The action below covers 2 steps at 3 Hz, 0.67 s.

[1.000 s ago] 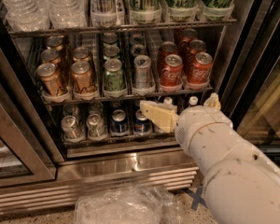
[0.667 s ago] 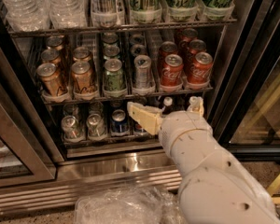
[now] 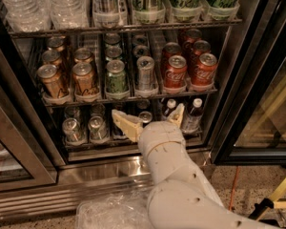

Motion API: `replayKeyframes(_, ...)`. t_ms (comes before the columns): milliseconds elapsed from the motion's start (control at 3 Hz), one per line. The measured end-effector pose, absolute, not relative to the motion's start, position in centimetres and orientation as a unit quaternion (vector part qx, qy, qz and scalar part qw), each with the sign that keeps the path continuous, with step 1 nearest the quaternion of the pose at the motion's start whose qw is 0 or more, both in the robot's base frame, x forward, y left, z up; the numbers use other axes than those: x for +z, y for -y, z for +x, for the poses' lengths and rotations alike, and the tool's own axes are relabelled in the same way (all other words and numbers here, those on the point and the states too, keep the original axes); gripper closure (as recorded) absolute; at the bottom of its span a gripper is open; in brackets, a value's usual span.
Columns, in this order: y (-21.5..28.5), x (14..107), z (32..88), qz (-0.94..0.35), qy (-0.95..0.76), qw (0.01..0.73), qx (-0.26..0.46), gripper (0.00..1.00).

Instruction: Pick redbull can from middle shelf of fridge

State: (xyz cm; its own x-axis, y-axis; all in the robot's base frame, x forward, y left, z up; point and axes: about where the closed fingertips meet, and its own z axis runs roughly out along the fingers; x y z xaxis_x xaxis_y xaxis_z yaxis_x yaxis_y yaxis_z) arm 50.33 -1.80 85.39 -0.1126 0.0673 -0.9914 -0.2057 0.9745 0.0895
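Below metal wire-rack middle shelf (image 3: 152,96) of stainless-steel glass-door fridge (image 3: 105,170), in front of lower rack: cream two-finger gripper (image 3: 151,119), fingers spread wide, nothing clamped. On middle shelf, 4th lane from left, front pos.: slim silver-grey redbull can (image 3: 145,73), upright, btwn green can (image 3: 116,77) and red Coca-Cola can (image 3: 174,72). Located above gripper, no contact.

Commercial drinks area, shop or canteen type: stainless glass-door fridge (image 3: 100,175) at 12 o'clock, cans (image 3: 174,73) in lanes on wire racks (image 3: 62,31); speckled floor (image 3: 248,187) at 5 o'clock. Gripper (image 3: 151,119), fingers spread, low at fridge front.
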Motion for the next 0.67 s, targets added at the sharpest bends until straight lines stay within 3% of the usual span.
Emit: replayKeyframes(667,3.10,86.89,50.81,-0.028,-0.718,0.690,0.088,0.00)
